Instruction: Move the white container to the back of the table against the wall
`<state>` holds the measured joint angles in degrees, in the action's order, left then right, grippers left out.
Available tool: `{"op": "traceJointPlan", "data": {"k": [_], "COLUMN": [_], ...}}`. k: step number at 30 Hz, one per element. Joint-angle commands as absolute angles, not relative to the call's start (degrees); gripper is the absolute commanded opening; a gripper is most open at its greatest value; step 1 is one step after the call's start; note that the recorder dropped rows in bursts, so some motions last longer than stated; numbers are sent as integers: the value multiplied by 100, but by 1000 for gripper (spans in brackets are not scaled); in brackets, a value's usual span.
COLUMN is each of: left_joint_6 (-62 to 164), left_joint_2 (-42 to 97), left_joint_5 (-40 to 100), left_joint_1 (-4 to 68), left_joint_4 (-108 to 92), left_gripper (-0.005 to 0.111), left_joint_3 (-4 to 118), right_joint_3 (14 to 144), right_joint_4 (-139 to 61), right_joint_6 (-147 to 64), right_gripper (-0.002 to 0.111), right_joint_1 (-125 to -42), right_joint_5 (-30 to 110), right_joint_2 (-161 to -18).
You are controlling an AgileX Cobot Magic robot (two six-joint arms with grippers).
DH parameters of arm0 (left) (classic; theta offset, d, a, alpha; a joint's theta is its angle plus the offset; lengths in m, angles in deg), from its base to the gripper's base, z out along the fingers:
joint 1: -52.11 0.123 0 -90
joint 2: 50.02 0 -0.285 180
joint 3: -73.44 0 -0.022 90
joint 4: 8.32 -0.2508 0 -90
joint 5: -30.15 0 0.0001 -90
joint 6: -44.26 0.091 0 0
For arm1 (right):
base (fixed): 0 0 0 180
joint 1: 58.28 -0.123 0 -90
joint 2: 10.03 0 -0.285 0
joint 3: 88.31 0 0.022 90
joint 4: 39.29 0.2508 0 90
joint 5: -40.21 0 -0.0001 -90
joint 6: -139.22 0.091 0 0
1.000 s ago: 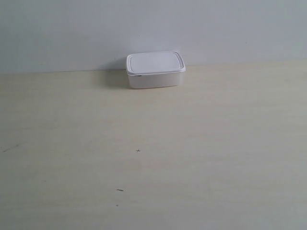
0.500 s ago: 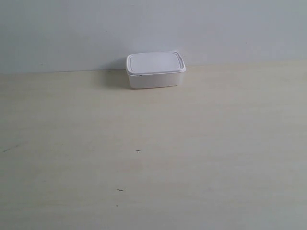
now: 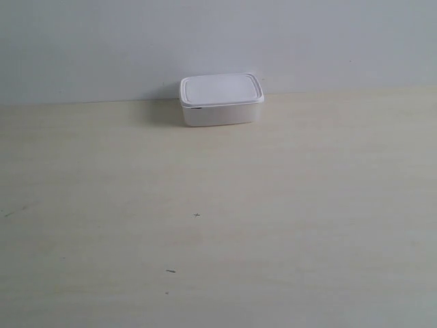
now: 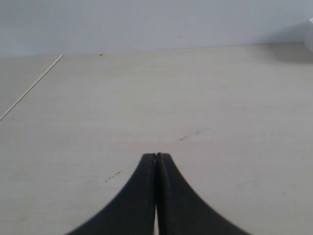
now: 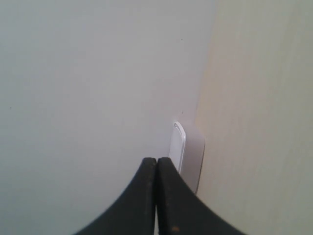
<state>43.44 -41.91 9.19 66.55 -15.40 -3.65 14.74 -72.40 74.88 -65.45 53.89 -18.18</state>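
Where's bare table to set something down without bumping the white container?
Bare table runs on both sides of the white container along the wall, and across everything nearer the camera, around the small dark specks. Only the container's own spot is taken.

white container [image 3: 221, 100] sits lidded on the table [image 3: 273, 219] against the wall [image 3: 102, 48].

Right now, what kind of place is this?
Probably a robot test bench, not a home: a pale wood-grain table, a plain wall behind it, and a white container with its lid on.
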Motion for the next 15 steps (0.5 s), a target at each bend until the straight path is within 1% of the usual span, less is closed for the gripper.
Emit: {"op": "traceJointPlan", "data": {"k": [1, 4, 10, 13, 15], "left_joint_6": [4350, 4350, 4350, 4350, 4350], "left_joint_2": [-4223, -4223, -4223, -4223, -4223], "left_joint_5": [930, 930, 930, 930, 930], "left_joint_1": [6678, 6678, 6678, 6678, 6678], "left_joint_4": [-1470, -1458, -1458, -1458, -1458], "left_gripper": [0, 0, 0, 0, 0], "left_joint_3": [-377, -377, -377, -377, -377], "right_joint_3": [1447, 1447, 1447, 1447, 1447], "right_joint_4": [-7159, -6752, -6765, -6765, -6765], "right_joint_6": [7459, 7459, 7361, 6280, 4869], "right_gripper": [0, 0, 0, 0, 0], "right_joint_1": [-6529, -6529, -6529, -6529, -6529], "right_joint_5": [5471, 5855, 5855, 5855, 5855], "right_joint_2": [-1782, -1782, -1782, -1782, -1782]}}
